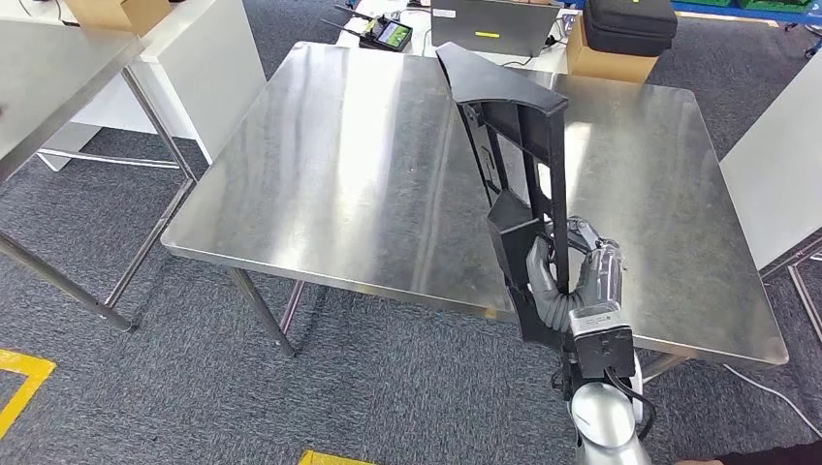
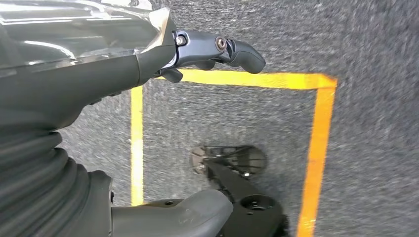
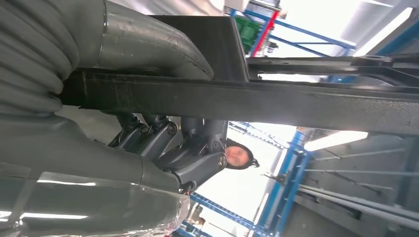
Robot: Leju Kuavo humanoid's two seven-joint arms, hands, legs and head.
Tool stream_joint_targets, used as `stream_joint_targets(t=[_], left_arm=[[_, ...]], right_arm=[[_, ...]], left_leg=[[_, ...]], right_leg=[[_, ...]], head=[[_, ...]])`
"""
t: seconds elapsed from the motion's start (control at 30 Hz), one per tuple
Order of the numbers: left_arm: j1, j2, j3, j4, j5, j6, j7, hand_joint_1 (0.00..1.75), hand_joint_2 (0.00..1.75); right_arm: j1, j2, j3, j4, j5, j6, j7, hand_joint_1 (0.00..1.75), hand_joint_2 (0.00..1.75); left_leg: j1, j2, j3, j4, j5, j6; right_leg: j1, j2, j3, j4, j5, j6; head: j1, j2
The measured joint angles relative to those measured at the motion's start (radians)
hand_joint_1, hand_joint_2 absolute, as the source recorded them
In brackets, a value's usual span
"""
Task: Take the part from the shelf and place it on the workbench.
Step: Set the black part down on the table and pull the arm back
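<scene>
Fingers (image 1: 539, 263) of right hand (image 1: 572, 276) wrapped around lower bar of tall black part (image 1: 514, 165), held upright above steel workbench (image 1: 320, 174). Looked rigid, top-heavy, likely to tip. Left hand (image 2: 148, 59) empty, fingers loosely apart.

The tall black ribbed plastic part (image 1: 512, 165) stands upright over the steel bench (image 1: 339, 174) near its front edge (right side). The right hand (image 1: 572, 271) grips its lower end.
</scene>
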Motion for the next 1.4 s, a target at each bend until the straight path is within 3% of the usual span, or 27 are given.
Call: stream_joint_targets(t=[0.03, 0.07, 0.1, 0.17, 0.23, 0.27, 0.33, 0.4, 0.43, 0.53, 0.6, 0.67, 0.8, 0.87, 1.0, 1.4], left_arm=[[0.000, 0.000, 0.002, 0.000, 0.001, 0.000, -0.001, 0.00, 1.75], [0.000, -0.001, 0.004, -0.001, 0.002, 0.001, -0.002, 0.00, 1.75], [-0.001, -0.001, 0.006, -0.002, 0.002, 0.000, -0.003, 0.00, 1.75], [-0.002, -0.001, 0.012, -0.005, 0.002, -0.001, -0.006, 0.00, 1.75], [-0.002, -0.001, 0.017, -0.006, 0.002, -0.002, -0.007, 0.00, 1.75], [-0.003, -0.001, 0.019, -0.007, 0.001, -0.003, -0.008, 0.00, 1.75], [-0.004, -0.001, 0.022, -0.007, -0.001, -0.005, -0.008, 0.00, 1.75], [-0.001, -0.001, 0.024, -0.007, -0.005, -0.008, -0.008, 0.00, 1.75], [0.000, -0.001, 0.025, -0.007, -0.007, -0.008, -0.009, 0.00, 1.75], [0.001, 0.000, 0.026, -0.010, -0.010, -0.009, -0.010, 0.00, 1.75], [0.001, 0.001, 0.026, -0.013, -0.011, -0.011, -0.010, 0.00, 1.75], [0.000, 0.001, 0.026, -0.014, -0.015, -0.013, -0.010, 0.00, 1.75], [-0.007, -0.001, 0.026, -0.015, -0.028, -0.015, -0.006, 0.00, 1.75], [-0.012, -0.001, 0.026, -0.016, -0.035, -0.016, -0.005, 0.00, 1.75], [-0.016, -0.001, 0.027, -0.016, -0.050, -0.011, -0.004, 0.00, 1.75], [-0.016, 0.000, 0.026, -0.014, -0.102, 0.004, -0.007, 0.00, 1.75]], right_arm=[[-0.007, 0.003, 0.002, 0.000, 0.009, 0.000, 0.003, 1.75, 1.75], [-0.013, 0.005, 0.004, 0.000, 0.021, -0.002, 0.007, 1.75, 1.75], [-0.019, 0.007, 0.005, -0.001, 0.037, -0.005, 0.009, 1.75, 1.75], [-0.030, 0.012, 0.007, -0.007, 0.078, -0.022, 0.013, 1.75, 1.75], [-0.038, 0.018, 0.006, -0.016, 0.128, -0.046, 0.019, 1.75, 1.75], [-0.043, 0.021, 0.006, -0.020, 0.152, -0.055, 0.024, 1.75, 1.75], [-0.051, 0.024, 0.006, -0.024, 0.198, -0.067, 0.038, 1.75, 1.75], [-0.051, 0.024, 0.005, -0.025, 0.243, -0.073, 0.055, 1.75, 1.75], [-0.050, 0.024, 0.005, -0.025, 0.269, -0.076, 0.064, 1.75, 1.75], [-0.051, 0.023, 0.006, -0.022, 0.365, -0.090, 0.090, 1.75, 1.75], [-0.054, 0.022, 0.011, -0.012, 0.447, -0.099, 0.115, 1.75, 1.75], [-0.064, 0.019, 0.023, 0.004, 0.550, -0.112, 0.148, 1.75, 1.75], [-0.134, 0.002, 0.061, 0.083, 0.820, -0.170, 0.253, 1.75, 1.75], [-0.190, -0.004, 0.085, 0.147, 0.892, -0.181, 0.297, 1.75, 1.75], [-0.333, -0.008, 0.129, 0.305, 0.975, -0.188, 0.360, 1.75, 1.75], [-0.654, 0.022, 0.220, 0.770, 1.105, -0.249, 0.361, 1.75, 1.75]], left_leg=[[-0.001, -0.001, 0.013, 0.002, -0.013, -0.003], [-0.002, -0.001, 0.020, 0.002, -0.024, -0.008], [-0.003, -0.001, 0.025, 0.003, -0.031, -0.014], [-0.002, 0.001, 0.031, 0.009, -0.038, -0.024], [0.001, 0.005, 0.014, 0.053, -0.047, -0.034], [0.004, 0.006, -0.014, 0.102, -0.059, -0.040], [0.011, 0.009, -0.103, 0.232, -0.100, -0.052], [0.016, 0.012, -0.178, 0.302, -0.123, -0.059], [0.016, 0.013, -0.192, 0.288, -0.106, -0.059], [0.011, 0.014, -0.164, 0.113, 0.035, -0.040], [0.002, 0.014, -0.147, 0.043, 0.084, -0.025], [-0.003, 0.013, -0.139, 0.030, 0.085, -0.019], [0.000, 0.009, -0.119, 0.001, 0.098, -0.031], [-0.004, 0.006, -0.119, 0.001, 0.094, -0.028], [-0.014, 0.006, -0.123, 0.002, 0.091, -0.021], [-0.014, 0.005, -0.121, 0.004, 0.095, -0.013]], right_leg=[[0.000, -0.003, 0.008, -0.048, 0.053, 0.006], [0.002, -0.005, 0.017, -0.079, 0.094, 0.001], [0.003, -0.007, 0.022, -0.089, 0.117, -0.013], [0.003, -0.003, 0.037, -0.096, 0.113, -0.045], [-0.003, -0.001, 0.057, -0.101, 0.106, -0.065], [-0.005, -0.001, 0.068, -0.103, 0.100, -0.072], [-0.003, -0.001, 0.082, -0.104, 0.085, -0.080], [-0.002, 0.001, 0.099, -0.104, 0.069, -0.079], [-0.002, 0.002, 0.111, -0.104, 0.061, -0.078], [0.000, 0.004, 0.143, -0.105, 0.034, -0.070], [0.003, 0.005, 0.151, -0.107, 0.020, -0.059], [0.007, 0.007, 0.157, -0.117, 0.014, -0.050], [0.014, 0.007, 0.176, -0.129, 0.027, -0.044], [0.015, 0.007, 0.176, -0.133, 0.027, -0.043], [0.012, 0.007, 0.175, -0.152, 0.015, -0.031], [0.011, 0.003, 0.179, -0.152, 0.018, -0.030]], head=[[0.000, 0.000], [-0.001, 0.000], [-0.002, 0.000], [-0.004, 0.000], [-0.006, 0.000], [-0.007, 0.000], [-0.008, 0.000], [-0.008, 0.000], [-0.008, 0.000], [-0.007, 0.000], [-0.007, 0.000], [-0.007, 0.000], [-0.006, 0.000], [-0.006, 0.000], [-0.006, 0.000], [-0.006, 0.000]])
